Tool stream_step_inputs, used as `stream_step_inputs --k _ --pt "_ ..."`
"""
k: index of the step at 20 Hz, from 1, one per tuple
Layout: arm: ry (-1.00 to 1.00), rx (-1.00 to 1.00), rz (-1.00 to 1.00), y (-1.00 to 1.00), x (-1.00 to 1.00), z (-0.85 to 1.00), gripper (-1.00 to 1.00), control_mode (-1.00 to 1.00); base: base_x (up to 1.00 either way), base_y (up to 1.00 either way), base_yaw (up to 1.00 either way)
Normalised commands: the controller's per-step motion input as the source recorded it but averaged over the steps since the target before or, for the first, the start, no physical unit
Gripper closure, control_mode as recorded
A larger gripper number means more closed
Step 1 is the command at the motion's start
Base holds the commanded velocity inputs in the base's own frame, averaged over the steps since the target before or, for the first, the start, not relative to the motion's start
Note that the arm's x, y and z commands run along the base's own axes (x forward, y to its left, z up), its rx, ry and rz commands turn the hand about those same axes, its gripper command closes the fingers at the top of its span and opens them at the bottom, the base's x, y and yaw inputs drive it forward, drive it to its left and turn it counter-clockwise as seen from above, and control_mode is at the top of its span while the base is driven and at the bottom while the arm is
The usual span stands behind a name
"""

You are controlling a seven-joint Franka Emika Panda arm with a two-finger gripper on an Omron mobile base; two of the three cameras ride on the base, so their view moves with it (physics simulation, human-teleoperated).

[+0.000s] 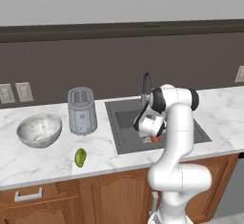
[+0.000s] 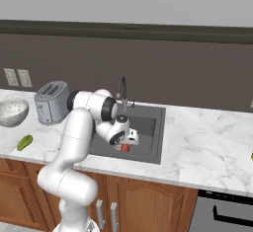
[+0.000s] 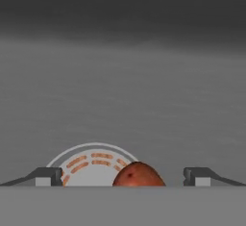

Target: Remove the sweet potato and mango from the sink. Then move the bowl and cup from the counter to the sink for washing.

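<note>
Down low, jaws wide, sweet potato (image 3: 138, 174) between

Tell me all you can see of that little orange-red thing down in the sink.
It is the sweet potato, small, orange-red with a darker speck, its skin dull and smooth. It lies on the dark grey floor of the sink, beside the round drain and partly covering its edge. The gripper hangs low over it with its jaws wide open, one finger on each side, not touching it. From the base views only a red-orange bit of it peeks out under the hand.
</note>
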Motion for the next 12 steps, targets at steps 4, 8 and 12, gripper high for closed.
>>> stream_step_inputs --k 4,8,12 --pt "0.0 0.0 0.0 -0.15 0.0 -0.01 -1.0 -1.0 0.0 0.0 0.0" --pt "0.0 0.0 0.0 -0.1 -0.03 0.0 -1.0 -1.0 0.0 0.0 0.0" --pt "0.06 0.0 0.0 -0.1 -0.13 0.0 -1.0 -1.0 0.0 0.0 0.0"
